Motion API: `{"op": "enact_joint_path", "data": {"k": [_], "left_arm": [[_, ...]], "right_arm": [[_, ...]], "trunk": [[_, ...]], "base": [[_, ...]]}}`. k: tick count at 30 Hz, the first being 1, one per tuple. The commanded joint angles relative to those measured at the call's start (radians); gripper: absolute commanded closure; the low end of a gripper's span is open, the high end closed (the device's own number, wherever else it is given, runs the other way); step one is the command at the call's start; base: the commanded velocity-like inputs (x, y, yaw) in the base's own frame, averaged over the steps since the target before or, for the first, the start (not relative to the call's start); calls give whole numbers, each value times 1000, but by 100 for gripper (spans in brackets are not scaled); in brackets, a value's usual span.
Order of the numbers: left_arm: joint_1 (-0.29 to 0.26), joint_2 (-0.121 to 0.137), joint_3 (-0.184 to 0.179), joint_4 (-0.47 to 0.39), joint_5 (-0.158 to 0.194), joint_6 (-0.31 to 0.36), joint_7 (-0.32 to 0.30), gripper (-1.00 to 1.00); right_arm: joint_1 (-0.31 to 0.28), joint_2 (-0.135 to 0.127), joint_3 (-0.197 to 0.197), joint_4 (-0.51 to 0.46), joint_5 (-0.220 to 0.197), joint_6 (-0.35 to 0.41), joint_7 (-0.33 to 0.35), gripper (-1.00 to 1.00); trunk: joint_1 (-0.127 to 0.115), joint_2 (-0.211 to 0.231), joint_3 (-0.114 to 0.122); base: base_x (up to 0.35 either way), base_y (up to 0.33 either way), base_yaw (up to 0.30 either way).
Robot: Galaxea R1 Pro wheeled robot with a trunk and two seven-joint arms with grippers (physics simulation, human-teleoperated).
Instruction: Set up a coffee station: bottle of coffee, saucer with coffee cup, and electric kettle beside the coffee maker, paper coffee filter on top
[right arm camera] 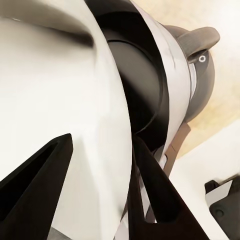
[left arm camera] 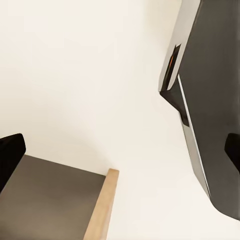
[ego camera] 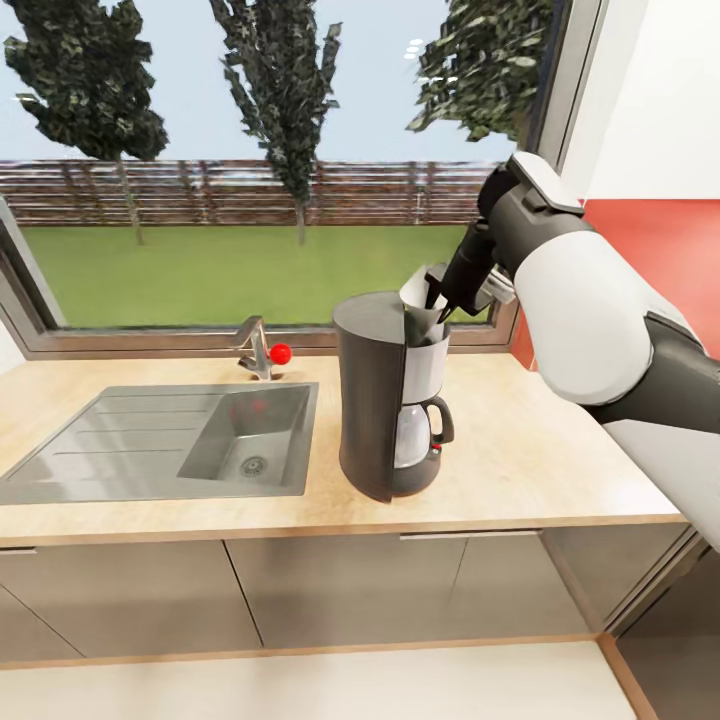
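Note:
The coffee maker (ego camera: 385,400) stands on the kitchen countertop (ego camera: 520,450), just right of the sink, its glass carafe in place. My right gripper (ego camera: 442,300) hovers at the machine's top, shut on the paper coffee filter (ego camera: 420,288), a white cone whose lower end dips into the white filter basket. In the right wrist view the paper coffee filter (right arm camera: 65,90) lies between the two black fingers (right arm camera: 155,195), over the dark opening of the coffee maker (right arm camera: 135,70). My left gripper (left arm camera: 120,152) is open and holds nothing, pointing down at pale floor.
A steel sink (ego camera: 170,440) with a drainboard and a faucet (ego camera: 258,345) with a red knob sit left of the machine. A window runs behind the counter, a red wall panel at the right. Bare worktop extends right of the machine. Grey cabinet fronts (ego camera: 300,590) lie below.

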Motion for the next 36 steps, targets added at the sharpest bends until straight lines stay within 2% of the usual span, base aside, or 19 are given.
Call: {"op": "enact_joint_path", "data": {"k": [1, 19, 20, 36], "left_arm": [[0, 0, 1, 0, 10, -4, -1, -100], [0, -2, -1, 0, 7, -4, -1, -100], [0, -2, -1, 0, 8, -4, -1, -100], [0, -2, -1, 0, 9, -4, -1, -100]], "right_arm": [[0, 0, -1, -1, -6, 9, -8, 100], [4, 0, -1, -3, -6, 9, -8, 100], [4, 0, -1, -3, -6, 9, -8, -100], [4, 0, 0, -4, -6, 9, -8, -100]], "trunk": [[0, -1, -1], [0, -1, -1], [0, -1, -1], [0, -1, -1]], "base": [[0, 0, 0], [46, 0, 0], [0, 0, 0], [0, 0, 0]]}}
